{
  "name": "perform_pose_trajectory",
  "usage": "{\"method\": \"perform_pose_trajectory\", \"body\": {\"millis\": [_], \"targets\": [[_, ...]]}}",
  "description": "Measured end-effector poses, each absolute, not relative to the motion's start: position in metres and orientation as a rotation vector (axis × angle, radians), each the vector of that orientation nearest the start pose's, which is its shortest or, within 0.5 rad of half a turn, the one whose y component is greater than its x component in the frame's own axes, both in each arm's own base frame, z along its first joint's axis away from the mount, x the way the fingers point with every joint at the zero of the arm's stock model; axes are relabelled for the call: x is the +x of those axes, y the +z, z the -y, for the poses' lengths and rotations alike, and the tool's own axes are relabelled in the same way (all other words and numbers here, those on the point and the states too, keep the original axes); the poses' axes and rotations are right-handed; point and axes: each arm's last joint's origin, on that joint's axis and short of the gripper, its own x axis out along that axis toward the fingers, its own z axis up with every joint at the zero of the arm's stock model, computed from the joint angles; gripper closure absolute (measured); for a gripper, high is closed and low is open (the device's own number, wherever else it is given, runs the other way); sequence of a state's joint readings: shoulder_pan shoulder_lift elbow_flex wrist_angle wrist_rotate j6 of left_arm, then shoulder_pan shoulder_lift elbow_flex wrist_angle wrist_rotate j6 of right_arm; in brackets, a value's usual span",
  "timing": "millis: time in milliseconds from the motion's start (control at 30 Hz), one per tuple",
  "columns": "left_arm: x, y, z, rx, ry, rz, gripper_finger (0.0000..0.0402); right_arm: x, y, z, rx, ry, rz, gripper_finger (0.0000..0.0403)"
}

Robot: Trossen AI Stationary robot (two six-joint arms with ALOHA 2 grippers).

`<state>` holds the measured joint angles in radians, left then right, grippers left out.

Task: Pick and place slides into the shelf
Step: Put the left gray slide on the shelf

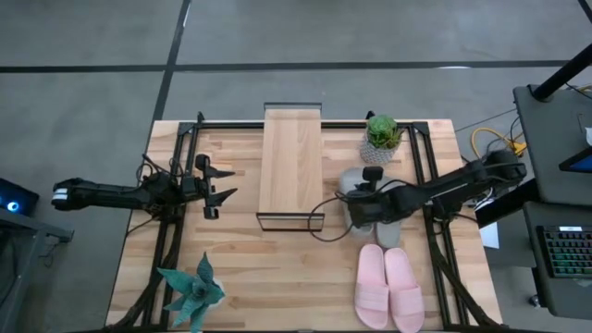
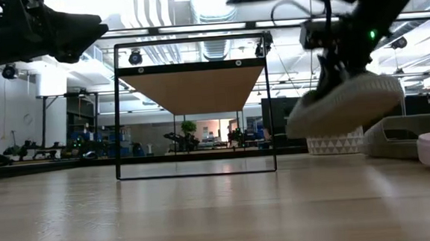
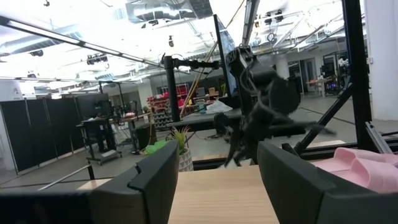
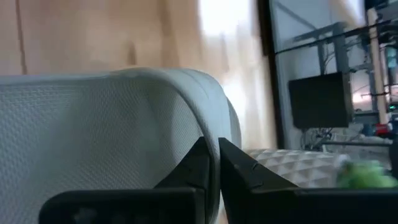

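The right gripper [image 1: 359, 205] sits just right of the shelf's near end, its jaws clenched on the thin edge of a soft grey foam slide sandal [image 2: 342, 101] — in the right wrist view the two dark fingers [image 4: 198, 163] pinch the rim of the textured grey footbed [image 4: 112, 124] between them. From table height that sandal hangs tilted in the air, clear of the light wooden surface [image 2: 205, 211], with open room beneath it. The second grey slide [image 2: 404, 136] lies on the surface in front of a white patterned pot with a green plant [image 1: 381, 139]. The pale pink pair of foam slides [image 1: 389, 287] lies side by side near the front edge at the right, apart from the gripper. The narrow shelf with a light wood plank top and thin black metal frame [image 1: 291, 162] stands at the middle of the surface; the space under its plank is open. The left gripper [image 1: 215, 190] hovers left of the shelf, well apart from every slide, its jaws released and parted around nothing. A spiky teal plant [image 1: 192, 291] stands at the front left corner.
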<state>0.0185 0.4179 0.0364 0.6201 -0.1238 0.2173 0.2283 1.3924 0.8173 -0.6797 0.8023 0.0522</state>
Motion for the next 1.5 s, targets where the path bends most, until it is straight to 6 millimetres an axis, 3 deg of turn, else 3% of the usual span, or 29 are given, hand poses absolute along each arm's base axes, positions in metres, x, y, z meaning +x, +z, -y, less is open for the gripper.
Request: {"method": "perform_pose_trajectory", "body": {"millis": [600, 733, 867, 1000, 1167, 1333, 1500], "targets": [[0.122, 0.198, -0.006, 0.204, 0.167, 0.223, 0.0198, 0.209, 0.34, -0.028, -0.501, -0.516, -0.707, 0.039], [0.122, 0.198, -0.006, 0.204, 0.168, 0.223, 0.0198, 0.208, 0.362, -0.03, -0.486, -0.416, -0.609, 0.039], [0.122, 0.198, -0.006, 0.204, 0.167, 0.222, 0.0198, 0.213, 0.376, -0.036, -0.502, -0.188, -0.437, 0.039], [0.122, 0.198, -0.006, 0.224, 0.168, 0.22, 0.0198, 0.218, 0.384, -0.044, -0.564, 0.035, -0.268, 0.039], [0.122, 0.198, -0.003, 0.354, 0.083, 0.238, 0.0198, 0.224, 0.373, -0.05, -0.744, 0.289, -0.134, 0.039], [0.123, 0.205, 0.003, 0.439, -0.115, 0.325, 0.0198, 0.232, 0.358, -0.041, -0.808, 0.288, -0.148, 0.039], [0.131, 0.226, 0.004, 0.521, -0.113, 0.344, 0.0198, 0.243, 0.349, -0.026, -0.805, 0.284, -0.172, 0.039]]}}
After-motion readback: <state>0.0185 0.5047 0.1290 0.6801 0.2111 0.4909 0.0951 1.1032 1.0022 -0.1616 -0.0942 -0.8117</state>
